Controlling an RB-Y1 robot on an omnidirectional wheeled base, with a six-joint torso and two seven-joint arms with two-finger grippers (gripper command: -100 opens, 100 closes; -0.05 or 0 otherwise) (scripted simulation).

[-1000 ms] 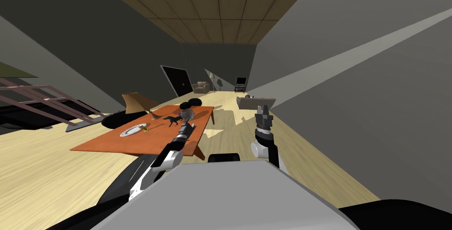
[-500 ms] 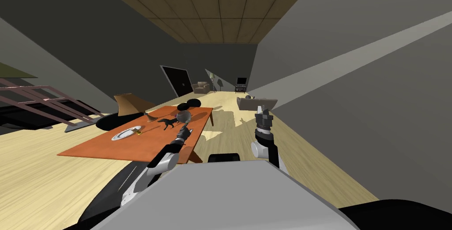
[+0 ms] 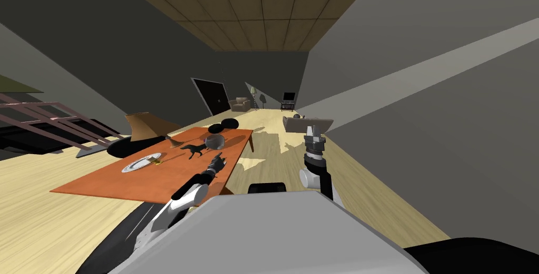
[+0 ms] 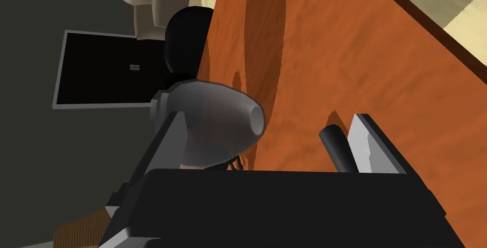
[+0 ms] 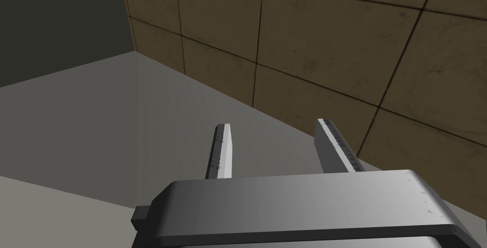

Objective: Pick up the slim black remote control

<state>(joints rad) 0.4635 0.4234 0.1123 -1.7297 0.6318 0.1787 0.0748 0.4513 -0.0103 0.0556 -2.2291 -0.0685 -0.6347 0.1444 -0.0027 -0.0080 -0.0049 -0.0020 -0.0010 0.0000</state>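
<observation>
Pulled the left claw (image 3: 217, 159) back toward the near edge of the orange surface (image 3: 147, 179) since a second ago; shifted stance too, sliding that surface leftward in the head view. Holds the claw's fingers spread wide, gripping nothing. Finds the slim black remote control (image 4: 336, 146) just beside one finger's inner face, and a grey rounded vessel (image 4: 223, 121) near the other. Carries the right claw (image 5: 276, 150) raised beside the surface, fingers apart, empty.
</observation>
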